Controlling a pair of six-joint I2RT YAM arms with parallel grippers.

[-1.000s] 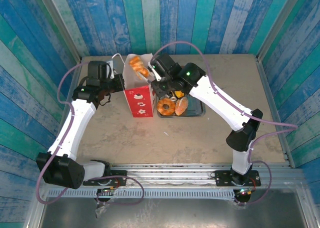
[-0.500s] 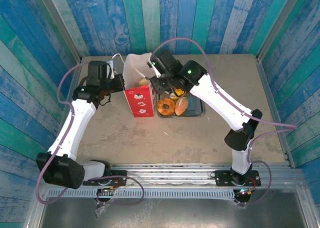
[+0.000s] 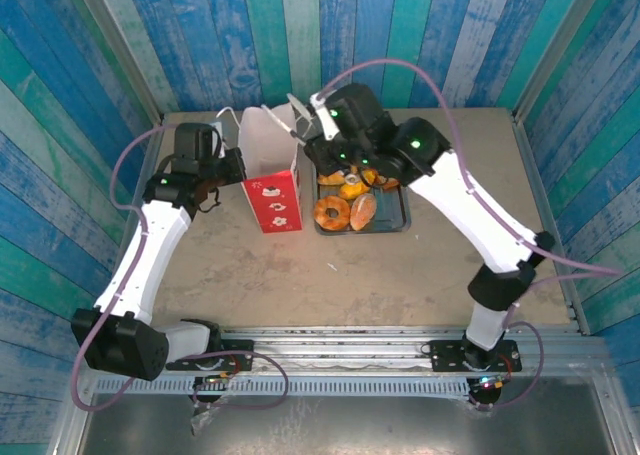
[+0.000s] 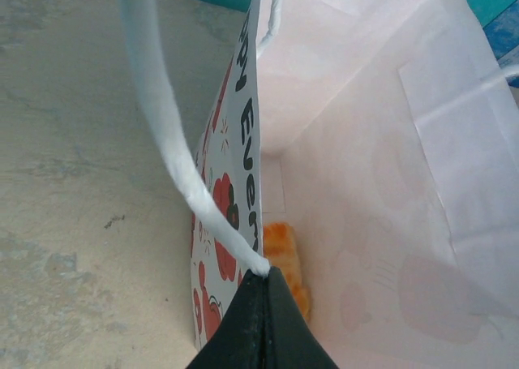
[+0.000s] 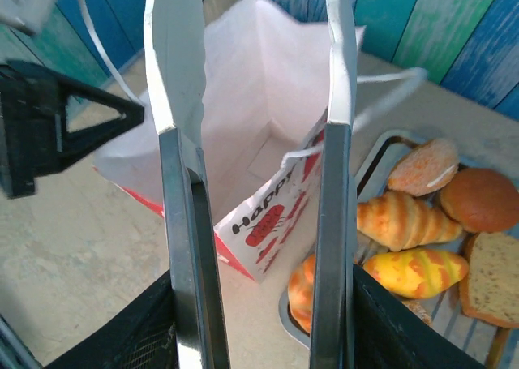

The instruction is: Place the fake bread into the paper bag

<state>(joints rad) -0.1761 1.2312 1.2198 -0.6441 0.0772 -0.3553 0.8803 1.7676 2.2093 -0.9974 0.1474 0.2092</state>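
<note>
left gripper [image 4: 261, 292]: fingers pressed together, pinching the paper bag [image 3: 275, 190] at its 9 o'clock wall, right where a cord handle [image 4: 162, 117] is anchored. the bag is upright with its mouth open.

right gripper [image 5: 258, 330]: fingers bear on the outside of the metal tongs [image 5: 174, 182]. the blades are spread with nothing between them, and they hang above the bag mouth toward its 1 o'clock corner.

most of the fake bread [image 3: 363, 211] is on the grey tray [image 3: 393, 213], just beside the bag at its 3 o'clock. one orange pastry [image 4: 284, 251] lies on the bag floor against the printed wall.

handling, my read:
- the pieces look like light toys with a smooth skin. can't tell if they're hard or squashy. thin flat blades give little contact, so slip or roll-out is the likely failure.
- croissant [image 5: 401, 219] and striped roll [image 5: 413, 272]: clamp across the short axis at mid-length. the tapered ends will squirt out.
- ring donut [image 3: 322, 215]: take it across the outer diameter, or put one blade through the hole.
- round buns: grip low on the widest part, not the dome.
- the bag is thin paper, light and tippy. the pinch on the wall is what keeps it up and open, so don't knock the rim with the blades.
</note>
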